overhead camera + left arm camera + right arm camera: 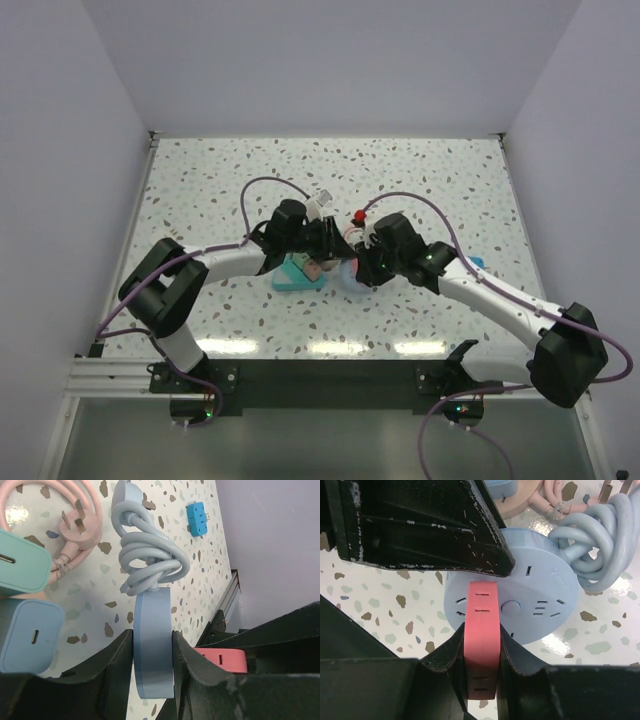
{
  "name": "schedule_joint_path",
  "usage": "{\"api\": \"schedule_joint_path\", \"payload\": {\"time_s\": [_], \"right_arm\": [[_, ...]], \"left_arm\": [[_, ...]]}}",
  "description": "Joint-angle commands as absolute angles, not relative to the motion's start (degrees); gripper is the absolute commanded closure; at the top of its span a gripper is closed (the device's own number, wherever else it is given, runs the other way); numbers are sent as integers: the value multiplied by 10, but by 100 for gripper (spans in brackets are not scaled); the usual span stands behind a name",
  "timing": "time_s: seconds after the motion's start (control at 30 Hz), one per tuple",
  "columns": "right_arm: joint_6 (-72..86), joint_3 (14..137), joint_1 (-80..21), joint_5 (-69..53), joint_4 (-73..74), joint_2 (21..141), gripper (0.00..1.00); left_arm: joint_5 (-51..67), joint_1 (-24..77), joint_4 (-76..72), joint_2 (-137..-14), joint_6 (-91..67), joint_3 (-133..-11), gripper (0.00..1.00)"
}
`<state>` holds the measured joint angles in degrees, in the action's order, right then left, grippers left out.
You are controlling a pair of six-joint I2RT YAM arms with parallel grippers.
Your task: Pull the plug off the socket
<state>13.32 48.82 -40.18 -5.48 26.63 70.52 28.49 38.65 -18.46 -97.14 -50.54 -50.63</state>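
The right hand [481, 640] is clamped on the pink plug [481, 600], which seems still seated in the blue socket [545, 580] just beyond its fingers, while the left hand [152, 640] pinches the socket's rim; next comes a straight pull apart.

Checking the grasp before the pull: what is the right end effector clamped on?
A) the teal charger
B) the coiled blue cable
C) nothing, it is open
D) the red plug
D: in the right wrist view the right end effector is closed on the red plug, which sits against the face of the round blue socket.
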Motion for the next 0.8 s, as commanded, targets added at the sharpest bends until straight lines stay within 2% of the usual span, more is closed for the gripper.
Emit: {"api": "schedule_joint_path", "payload": {"time_s": [0.0, 0.03, 0.2, 0.3, 0.4, 0.5, 0.53, 0.6, 0.63, 0.67, 0.7, 0.77], "right_arm": [[90, 490, -403, -57, 236, 677, 100], [86, 490, -403, -61, 236, 677, 100], [77, 482, -403, -84, 221, 668, 100], [74, 479, -403, -80, 212, 657, 100], [68, 480, -403, -71, 211, 646, 100], [65, 482, -403, -60, 213, 643, 100], [64, 481, -403, -55, 214, 642, 100], [64, 482, -403, -46, 214, 646, 100], [65, 483, -403, -40, 215, 647, 100], [66, 483, -403, -26, 215, 648, 100], [65, 484, -403, -22, 214, 648, 100], [63, 486, -403, -14, 212, 646, 100]], "left_arm": [[350, 395, -240, -965, -505, -508, 59], [359, 398, -239, -971, -502, -509, 49], [379, 411, -242, -997, -496, -526, 24], [398, 412, -223, -1025, -484, -546, 18], [404, 412, -158, -1052, -453, -577, 18], [410, 412, -120, -1070, -432, -596, 28], [426, 412, -123, -1074, -432, -598, 41], [439, 415, -134, -1077, -435, -600, 58], [451, 417, -137, -1078, -433, -601, 73], [456, 419, -138, -1078, -432, -604, 80], [461, 423, -139, -1079, -429, -608, 92], [472, 425, -139, -1083, -425, -611, 100]]}}
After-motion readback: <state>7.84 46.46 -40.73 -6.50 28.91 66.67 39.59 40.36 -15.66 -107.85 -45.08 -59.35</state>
